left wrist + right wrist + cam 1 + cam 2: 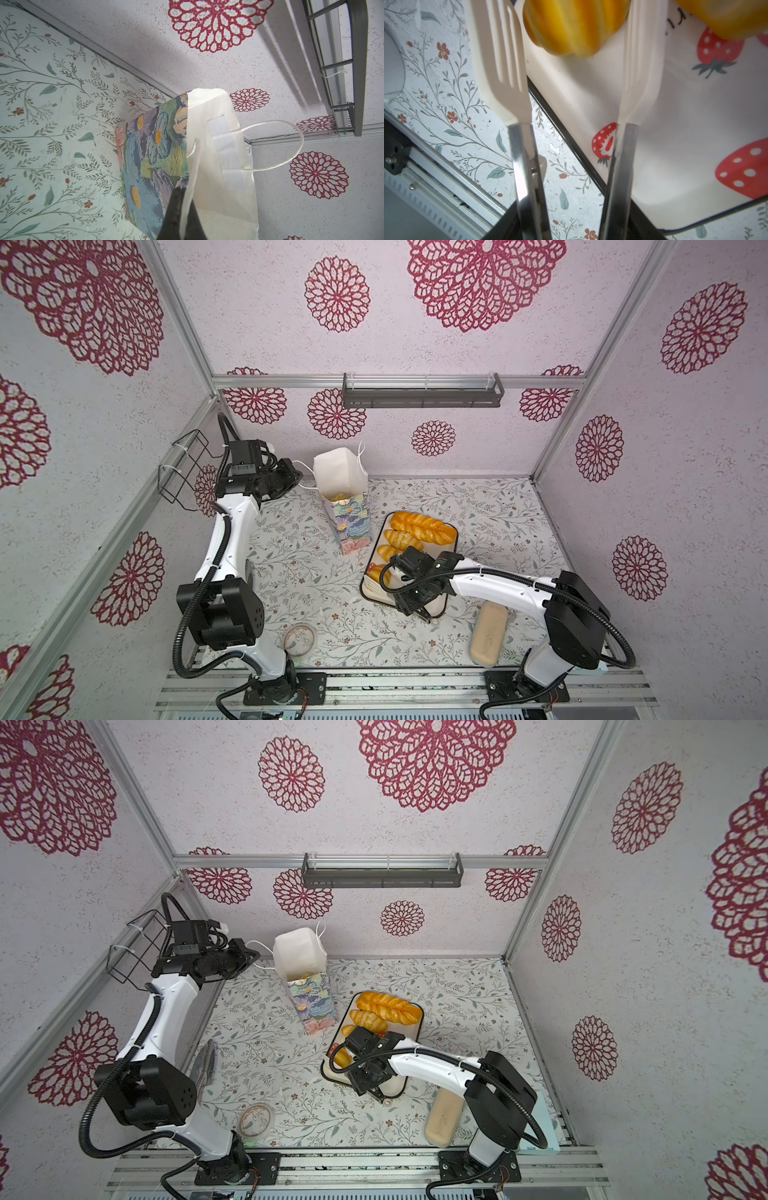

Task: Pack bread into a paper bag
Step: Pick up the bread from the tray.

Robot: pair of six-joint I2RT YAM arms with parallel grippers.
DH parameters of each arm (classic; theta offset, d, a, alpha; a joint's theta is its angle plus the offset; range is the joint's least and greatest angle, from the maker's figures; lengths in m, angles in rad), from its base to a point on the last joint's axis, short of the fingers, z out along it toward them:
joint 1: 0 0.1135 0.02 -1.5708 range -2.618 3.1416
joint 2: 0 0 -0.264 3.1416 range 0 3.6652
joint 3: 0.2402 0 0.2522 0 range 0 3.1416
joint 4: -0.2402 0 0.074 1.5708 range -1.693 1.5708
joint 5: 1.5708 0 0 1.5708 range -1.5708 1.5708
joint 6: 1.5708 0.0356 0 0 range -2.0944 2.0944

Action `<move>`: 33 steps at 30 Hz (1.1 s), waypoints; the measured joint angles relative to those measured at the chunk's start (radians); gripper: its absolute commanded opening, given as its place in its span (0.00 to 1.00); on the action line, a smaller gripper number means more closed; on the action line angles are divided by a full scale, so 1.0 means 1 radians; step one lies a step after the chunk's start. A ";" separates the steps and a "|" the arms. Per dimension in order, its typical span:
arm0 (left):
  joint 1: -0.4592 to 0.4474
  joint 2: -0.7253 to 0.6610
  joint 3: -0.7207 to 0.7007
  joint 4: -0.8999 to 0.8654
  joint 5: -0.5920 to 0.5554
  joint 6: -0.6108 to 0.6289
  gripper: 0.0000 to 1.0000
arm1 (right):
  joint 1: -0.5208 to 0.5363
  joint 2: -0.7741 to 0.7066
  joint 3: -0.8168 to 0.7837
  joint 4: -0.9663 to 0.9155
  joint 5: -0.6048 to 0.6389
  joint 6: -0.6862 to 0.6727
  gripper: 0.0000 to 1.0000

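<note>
Straddling a striped roll (571, 27) on the tray (675, 124), tongs (506, 72) gape, right fingers (502, 228) clamped on them: glossy roll may squirt out. Left fingers (176, 207) pinch the cord handle (192, 166) of the paper bag (353, 522); a tug tips it.

Both top views look down over the whole table (498, 510); wrist views sit close on paper bag (149, 166) and tray (675, 116).

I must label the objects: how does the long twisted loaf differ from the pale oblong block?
The twisted loaf is glossy golden-orange; the pale block is matt beige. The loaf's surface is braided, the block's smooth. The loaf lies on the tray, the block on the table off it. Both are long and lie flat.
</note>
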 measured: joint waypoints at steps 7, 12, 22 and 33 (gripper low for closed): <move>0.000 0.000 0.000 0.000 0.000 0.000 0.00 | 0.002 -0.001 0.010 -0.009 0.006 -0.004 0.58; 0.000 0.000 0.000 0.000 0.000 0.000 0.00 | 0.002 -0.001 0.035 -0.024 0.028 -0.016 0.48; 0.000 0.000 0.000 0.000 0.000 0.000 0.00 | -0.002 -0.011 0.042 -0.043 0.061 -0.019 0.42; 0.000 0.004 0.000 0.000 0.000 0.000 0.00 | -0.036 -0.140 0.042 -0.063 0.089 -0.016 0.36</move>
